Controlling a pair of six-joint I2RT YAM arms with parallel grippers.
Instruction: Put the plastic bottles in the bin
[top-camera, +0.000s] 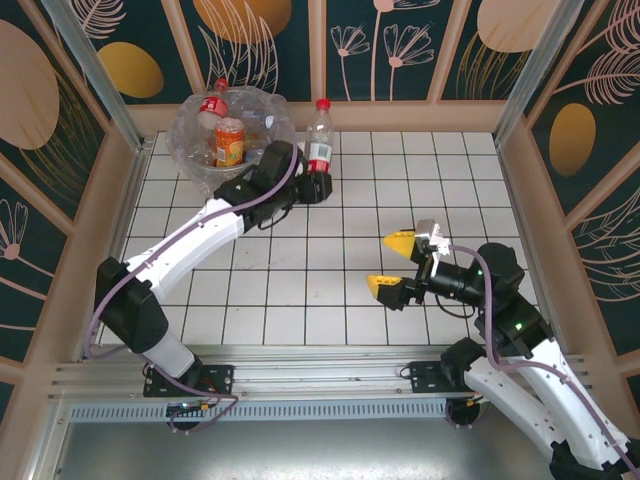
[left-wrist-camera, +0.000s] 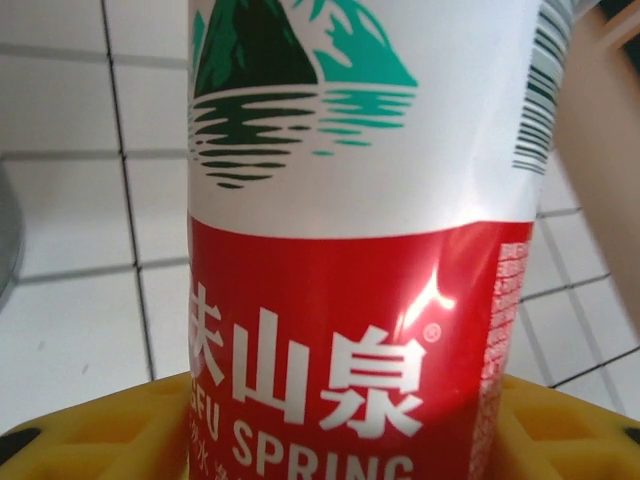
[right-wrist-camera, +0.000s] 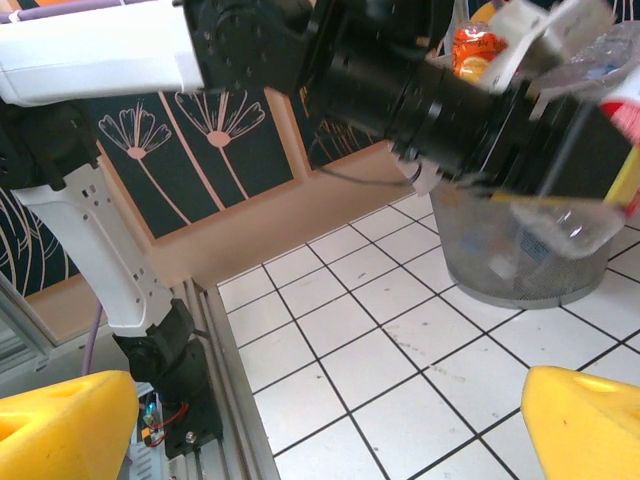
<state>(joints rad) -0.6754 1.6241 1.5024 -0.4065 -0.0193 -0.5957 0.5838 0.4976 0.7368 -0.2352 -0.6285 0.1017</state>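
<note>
On the white tiled bench the grey bin with its clear bag stands at about 11 o'clock from the middle, near the far wall. Inside it lie several bottles, among them an orange bottle and a red-capped bottle.

Just beside the bin, at its 3 o'clock, one more bottle is held up in the air, with a red cap and a red and white label. The left hand is at the lower part of this bottle. In the left wrist view the label sits between the two yellow fingers, and both fingers lie against its sides, so the hand has closed on it. The bottle is clearly raised off the bench.

The right hand is at about 4 o'clock from the middle, well apart from the bin. Its yellow fingers stand wide apart and nothing is between them.
</note>
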